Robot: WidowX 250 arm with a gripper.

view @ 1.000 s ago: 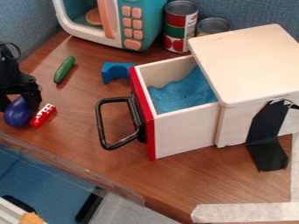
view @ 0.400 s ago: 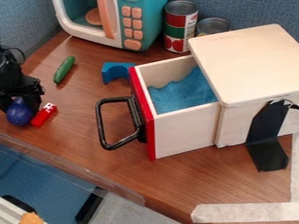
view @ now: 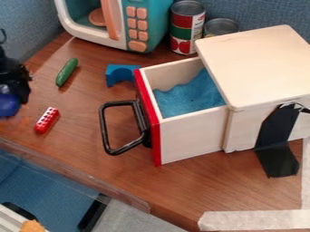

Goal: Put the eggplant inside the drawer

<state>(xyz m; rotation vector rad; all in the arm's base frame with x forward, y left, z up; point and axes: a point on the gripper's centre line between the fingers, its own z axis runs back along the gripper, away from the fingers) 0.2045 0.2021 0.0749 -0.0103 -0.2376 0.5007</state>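
Black two-finger pincer (view: 10, 94) is gripping glossy, purple-blue plastic eggplant (view: 8, 106) well in front of red-fronted wooden drawer (view: 191, 136); eggplant's rounded end is pointing downward, long axis running roughly upright.

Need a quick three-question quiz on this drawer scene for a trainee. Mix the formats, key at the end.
1. True or false: the drawer is fully closed.
2. Fill in the blank: the small, white-dotted block on the table is mainly ____.
3. Multiple choice: where is the eggplant?
A) in the drawer
B) at the gripper
C) beside the cans

Key: 1 false; 2 red; 3 B
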